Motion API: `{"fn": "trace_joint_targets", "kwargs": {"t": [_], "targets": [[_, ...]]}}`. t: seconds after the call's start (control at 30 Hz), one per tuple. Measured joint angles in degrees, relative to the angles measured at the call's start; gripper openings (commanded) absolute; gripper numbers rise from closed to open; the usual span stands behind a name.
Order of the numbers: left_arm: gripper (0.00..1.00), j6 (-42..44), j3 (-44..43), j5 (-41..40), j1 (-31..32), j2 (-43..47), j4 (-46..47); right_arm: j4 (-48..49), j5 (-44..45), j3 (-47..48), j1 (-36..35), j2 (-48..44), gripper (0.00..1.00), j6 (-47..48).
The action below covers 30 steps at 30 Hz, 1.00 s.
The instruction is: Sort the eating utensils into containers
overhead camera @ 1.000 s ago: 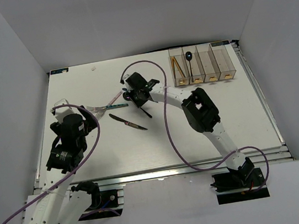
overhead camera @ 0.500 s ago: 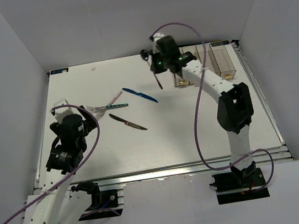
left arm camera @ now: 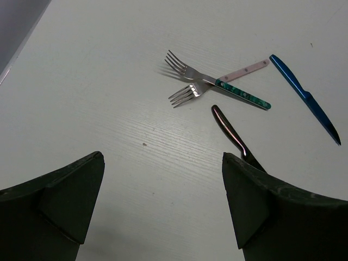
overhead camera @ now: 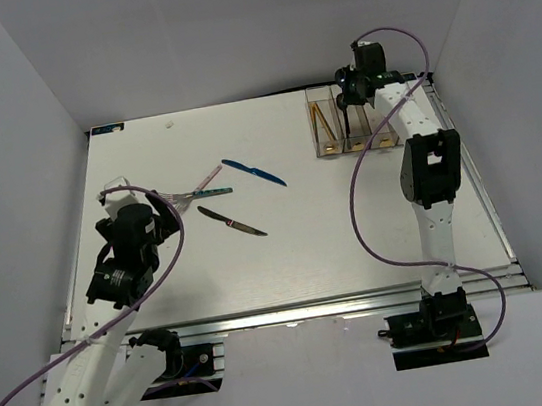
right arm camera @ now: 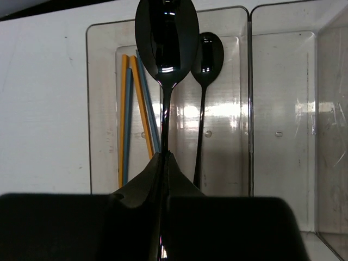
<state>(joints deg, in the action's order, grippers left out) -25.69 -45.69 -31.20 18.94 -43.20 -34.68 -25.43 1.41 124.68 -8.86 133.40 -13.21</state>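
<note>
I am carrying one black spoon (right arm camera: 166, 38) to the containers (overhead camera: 412, 128) at the far right of the worktop (left arm camera: 109, 109). This is the placing step for that spoon. The right tool (right arm camera: 163, 163) is clenched on the spoon's thin handle. The bowl is pointing away from me and hanging above the bins.

From the wrist camera, the bowl is sitting between the orange and blue chopsticks (right arm camera: 133, 109) on one side and a second black spoon (right arm camera: 205, 54) already lying in a bin on the other. My held spoon is hiding the spot where a dividing wall would run, so I cannot tell exactly which compartment it is over.

As I judge it, the next move calls for nudging the spoon sideways towards its twin. After that comes lowering it until the handle is clear of the walls, then releasing.

The left tool (left arm camera: 163, 190) is hanging released over the near left of the worktop, grasping nothing. Ahead of it are lying two forks (left arm camera: 185, 68), a dark knife (left arm camera: 231, 130) and a blue knife (left arm camera: 304, 95), all waiting to be sorted.
</note>
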Motion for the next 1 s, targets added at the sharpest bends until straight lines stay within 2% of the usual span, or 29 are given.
{"fn": "trace_joint_targets", "kwargs": {"t": [0.23,0.27,0.33,0.37,0.4,0.47,0.73,0.77,0.8,0.9,1.0], "targets": [[0.98,0.20,0.00,0.63,0.00,-0.61,0.02,-0.07,-0.22,1.07,1.11,3.23,0.00,0.07],[0.98,0.20,0.00,0.68,0.00,-0.63,0.02,-0.11,-0.24,1.09,1.16,3.56,0.13,0.07],[0.98,0.22,0.00,0.81,0.00,-0.63,0.04,-0.15,-0.35,1.09,1.25,3.89,0.31,-0.09],[0.98,0.24,0.00,0.87,0.00,-0.66,0.04,-0.15,-0.35,1.07,1.31,3.91,0.49,-0.09],[0.98,0.24,0.00,0.96,0.00,-0.72,0.04,-0.09,-0.35,1.05,1.36,3.91,0.62,-0.39],[0.98,0.31,0.00,1.14,0.00,-0.94,0.13,0.52,-0.11,1.03,1.36,3.91,0.75,-0.26],[0.98,0.37,0.00,1.31,0.00,-1.14,0.20,-0.44,0.09,0.52,1.36,3.06,0.78,-0.24],[0.98,0.39,0.00,1.29,0.00,-1.14,0.20,-0.13,-0.04,-1.14,1.22,1.79,0.86,-0.59],[0.98,0.37,0.00,1.29,0.00,-1.14,0.20,-0.17,-0.44,-3.98,0.96,-0.55,0.89,-1.20],[0.98,0.37,0.00,1.25,0.00,-1.38,0.20,-0.07,-1.33,-14.91,-0.33,-10.47,0.89,-1.60],[0.98,0.35,0.00,1.22,0.00,-1.79,0.17,0.70,-1.57,-24.44,-5.90,-21.53,0.89,-1.16]]}}
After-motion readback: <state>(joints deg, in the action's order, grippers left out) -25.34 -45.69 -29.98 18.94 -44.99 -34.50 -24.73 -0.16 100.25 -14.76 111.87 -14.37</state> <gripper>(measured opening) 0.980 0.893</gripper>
